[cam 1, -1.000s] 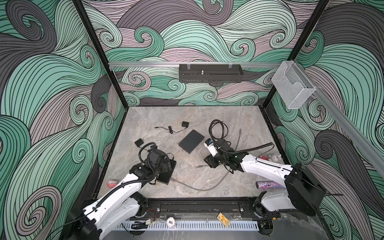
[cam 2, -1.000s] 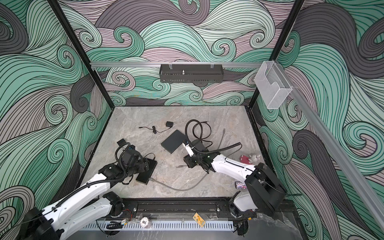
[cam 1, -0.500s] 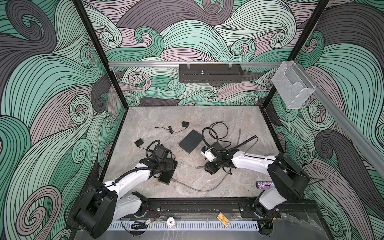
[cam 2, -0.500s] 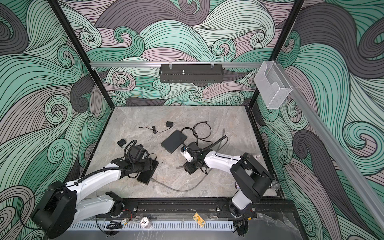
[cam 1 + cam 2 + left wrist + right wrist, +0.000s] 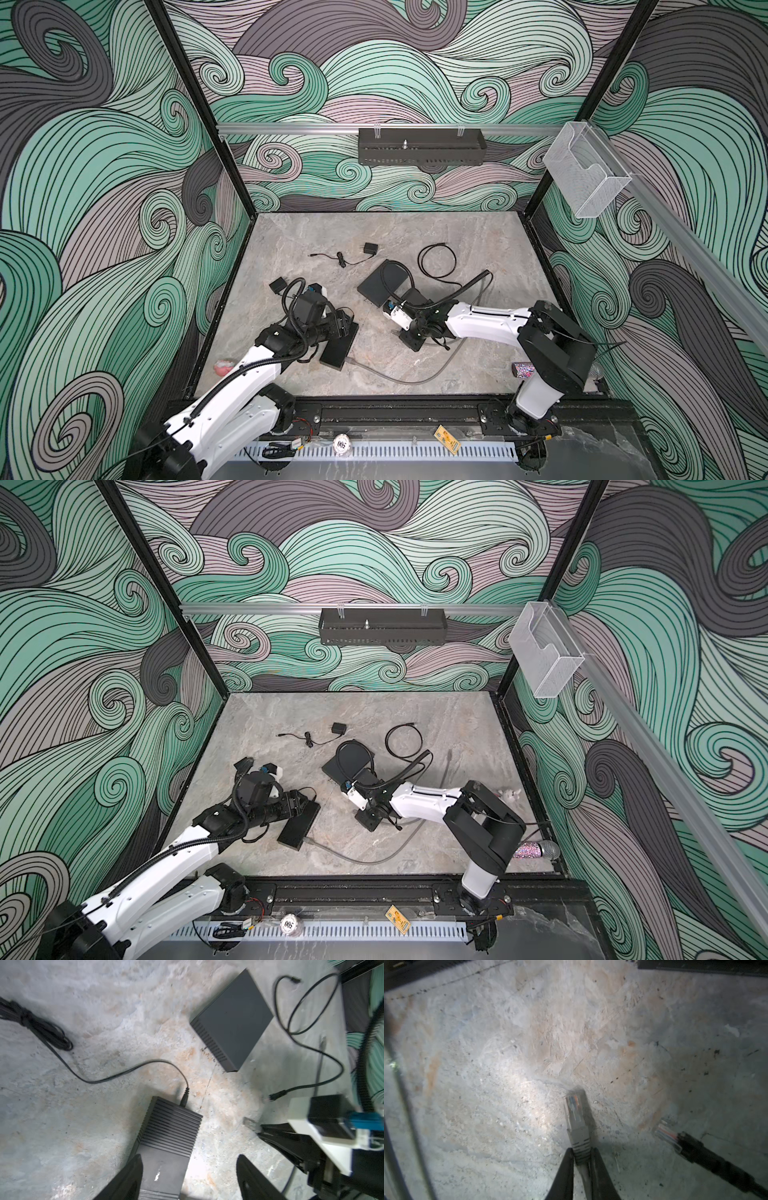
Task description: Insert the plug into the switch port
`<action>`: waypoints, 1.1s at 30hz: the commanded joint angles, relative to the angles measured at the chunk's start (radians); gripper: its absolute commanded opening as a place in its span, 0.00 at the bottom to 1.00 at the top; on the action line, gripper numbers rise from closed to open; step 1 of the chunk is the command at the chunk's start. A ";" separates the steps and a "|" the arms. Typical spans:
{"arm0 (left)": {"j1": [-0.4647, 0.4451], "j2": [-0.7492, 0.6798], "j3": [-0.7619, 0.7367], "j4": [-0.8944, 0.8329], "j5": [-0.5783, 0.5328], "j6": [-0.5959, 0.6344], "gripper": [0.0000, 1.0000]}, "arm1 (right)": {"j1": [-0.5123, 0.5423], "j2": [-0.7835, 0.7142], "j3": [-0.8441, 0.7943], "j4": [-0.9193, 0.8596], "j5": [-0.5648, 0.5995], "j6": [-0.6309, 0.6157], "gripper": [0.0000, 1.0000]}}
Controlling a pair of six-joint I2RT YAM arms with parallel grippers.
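The switch [image 5: 338, 349] is a black ribbed box on the stone floor, left of middle in both top views. My left gripper [image 5: 189, 1159] is open low over it, one finger at the switch's [image 5: 166, 1147] edge and the other over bare floor. A thin black cord [image 5: 185, 1097] is plugged into its far end. My right gripper [image 5: 582, 1153] is shut on the boot of the grey plug [image 5: 574, 1109], whose clear tip points left just above the floor. In a top view the plug [image 5: 394, 332] is a short way right of the switch. The ports are hidden.
A second black box [image 5: 382, 282] lies behind the right gripper, with a black cable loop [image 5: 436, 259] beside it. That cable's plug [image 5: 664, 1134] lies near the held plug. A grey cable [image 5: 415, 379] curves along the floor from the switch. A small adapter [image 5: 370, 248] sits farther back.
My right gripper's jaws have closed on the grey plug's boot. The right gripper has slid slightly left and nearer. The left gripper stays open over the switch.
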 commanded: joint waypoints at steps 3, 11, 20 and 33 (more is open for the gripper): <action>0.005 -0.124 -0.007 0.063 0.128 0.062 0.73 | 0.017 -0.120 -0.054 0.061 -0.026 -0.062 0.00; 0.005 -0.093 0.044 0.109 0.350 0.121 0.68 | 0.050 -0.309 -0.110 0.138 -0.065 -0.092 0.00; -0.059 -0.033 0.141 0.041 0.597 0.675 0.75 | 0.085 -0.601 -0.208 0.156 -0.132 -0.057 0.00; -0.172 -0.069 0.121 0.028 0.746 1.336 0.65 | 0.220 -0.736 -0.239 0.117 -0.129 -0.081 0.00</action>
